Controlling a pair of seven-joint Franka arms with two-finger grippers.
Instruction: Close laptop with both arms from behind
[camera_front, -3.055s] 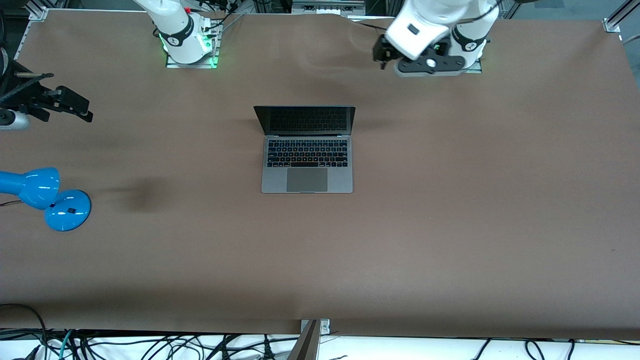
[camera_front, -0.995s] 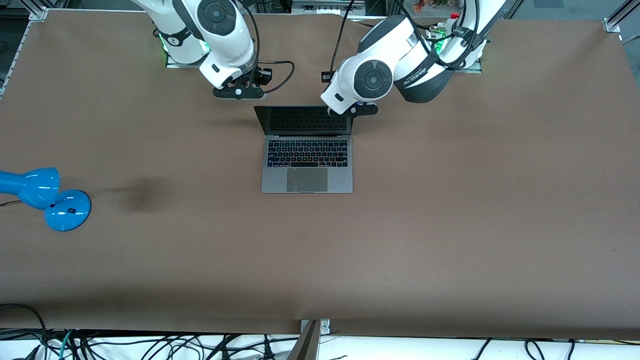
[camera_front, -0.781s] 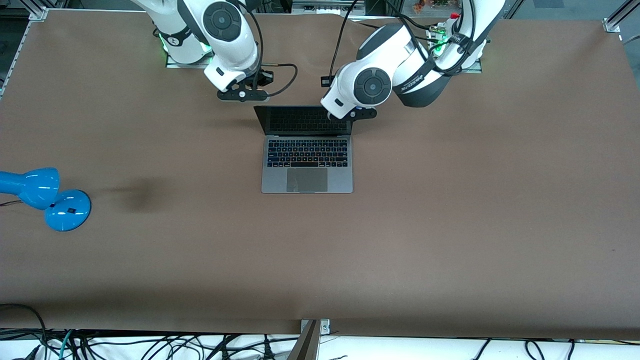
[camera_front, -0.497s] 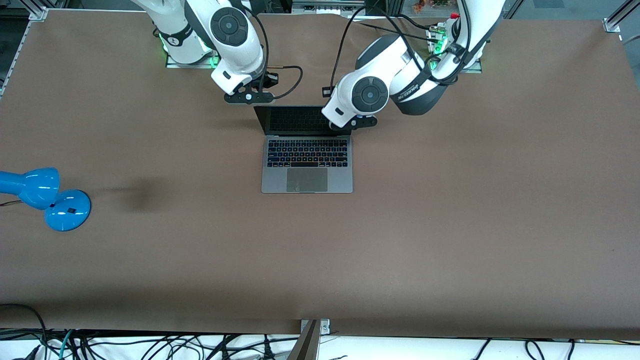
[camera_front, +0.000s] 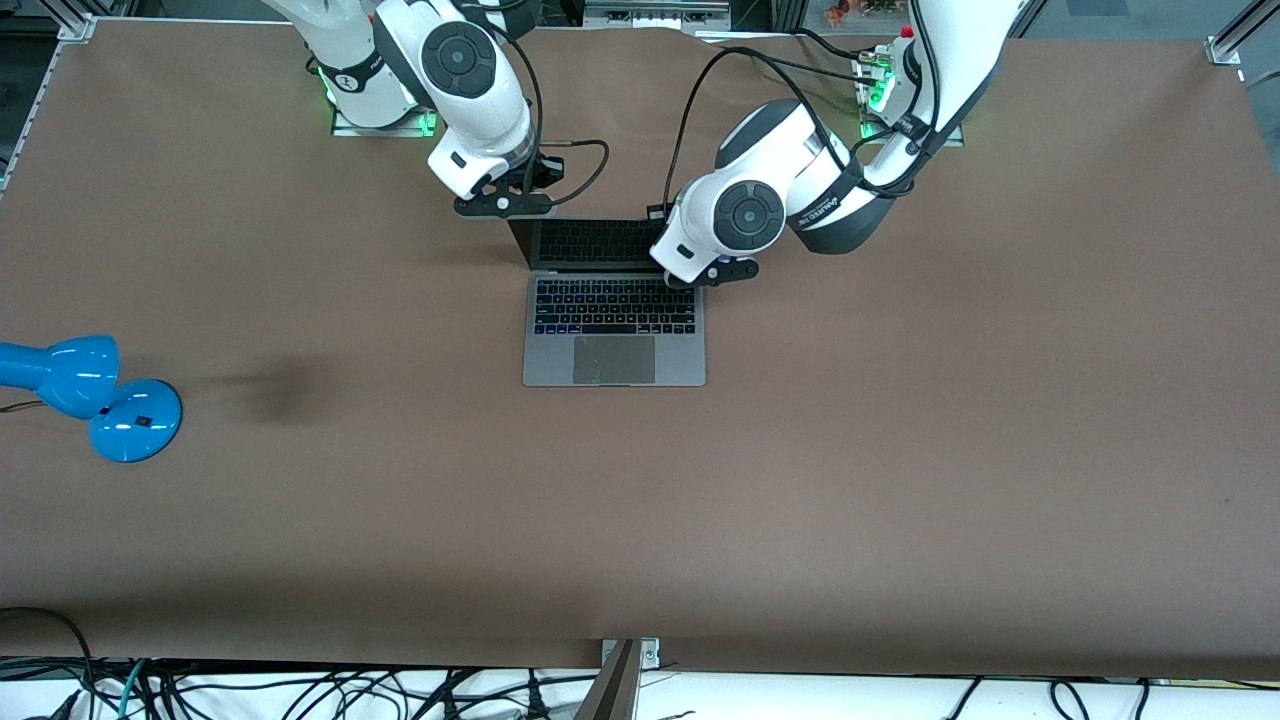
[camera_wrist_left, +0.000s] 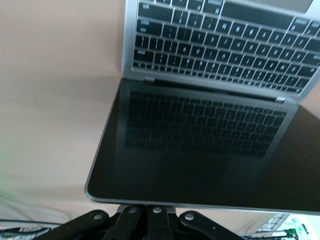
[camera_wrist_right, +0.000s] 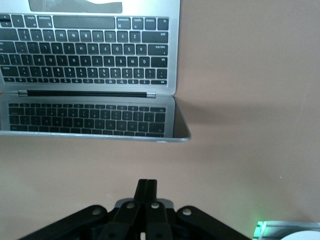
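On the brown surface (camera_front: 900, 420) the laptop (camera_front: 614, 330) lay open, its base flat and its dark screen (camera_front: 590, 243) standing up from the hinge, tilted back toward the arms' bases. The left pincer (camera_wrist_left: 154, 220) had its fingers pressed together, gripping nothing; the upper edge of the screen sat just in front of its tips, close enough that contact could not be ruled out. In the front view the left wrist hung over the screen's corner nearest that arm's end of the surface. The right pincer (camera_wrist_right: 146, 200) was likewise shut tight and empty, over bare surface, with the lid's other corner a little way ahead of its tips and clearly apart from them.

The risk, as I judged it, lay in that unevenness. If the left pincer pushed before the right one reached the lid, force on one corner alone could twist the thin screen or swing the whole laptop round on the smooth surface. A push aimed too low on the lid could shove the base toward the front camera instead of folding the hinge. Narrow shut fingertips might also slip over the top edge and drop onto the keyboard (camera_front: 614, 306). A blue lamp (camera_front: 90, 395) stood well away from both pincers, toward the right arm's end.
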